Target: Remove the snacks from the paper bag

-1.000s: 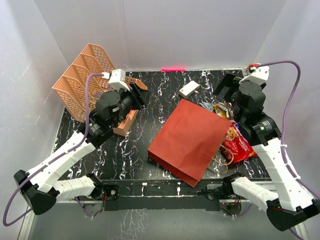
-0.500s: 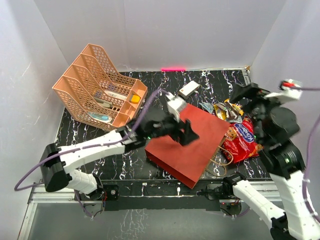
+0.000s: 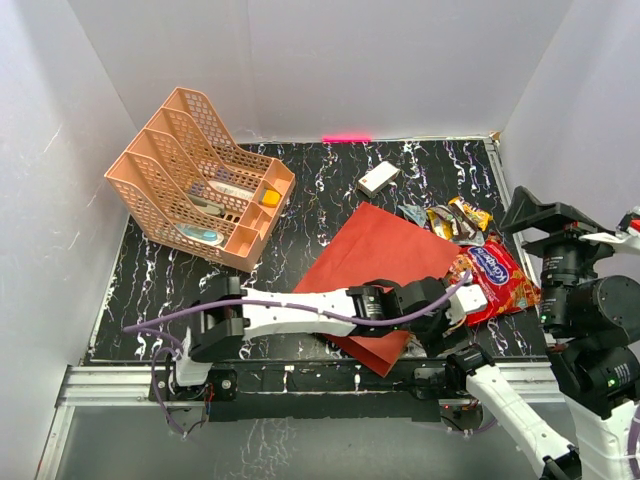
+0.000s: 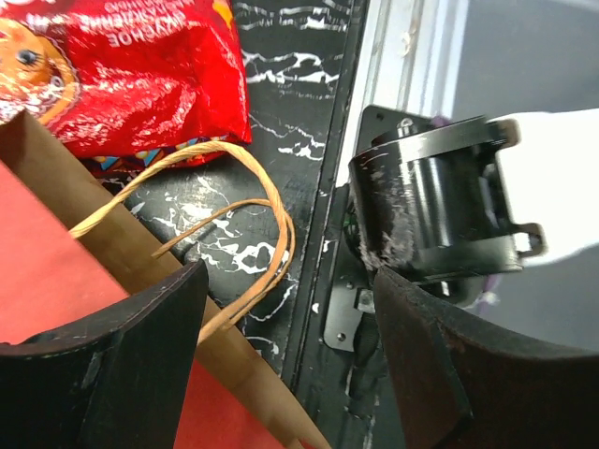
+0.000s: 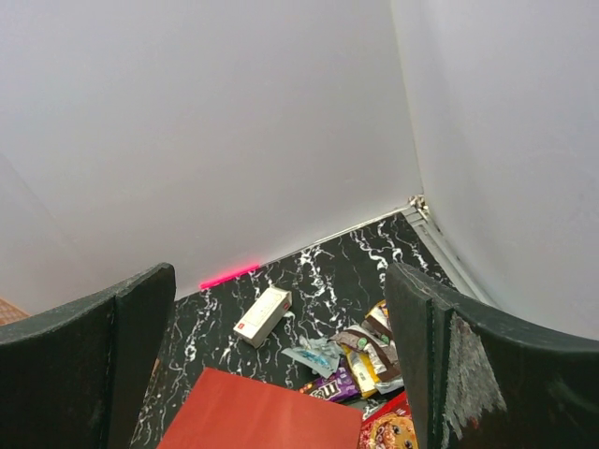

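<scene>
Top view: the tall dark red paper bag (image 3: 372,262) lies flat in the middle of the black marbled tabletop (image 3: 300,180). It is turned on a diagonal, its mouth at the near-right end and its near corner close to the front metal rail (image 3: 300,375). The large shiny red cookie packet with blue logo (image 3: 497,283) lies outside the bag, just beside the mouth on the right. The smaller crinkly yellow, orange and dark brown wrappers (image 3: 455,220) sit in a loose heap behind it, off the bag's far-right edge. A small white rectangular box (image 3: 378,178) lies further back, apart. The peach plastic lattice tray (image 3: 190,170) stands far left, with open tabletop between it and the bag. The left arm reaches low along the near edge, with the left claw (image 3: 447,325) at the bag's mouth corner. The right arm is raised at the right border, with the right claw (image 3: 548,218) up off the tabletop. Left wrist view: the left claw (image 4: 281,365) is spread, pinching nothing. The bag's (image 4: 37,281) kraft rim and thin cord handles (image 4: 257,215) run between the fingers; contact cannot be told. The cookie packet (image 4: 122,75) lies beyond the rim. The tabletop edge and rail are close on the right, with the right arm's base motor (image 4: 440,215) just past them. Right wrist view: the right claw (image 5: 281,374) is spread wide and empty, facing the back wall. The box (image 5: 262,316), wrappers (image 5: 356,360) and a bag corner (image 5: 262,412) lie below.
</scene>
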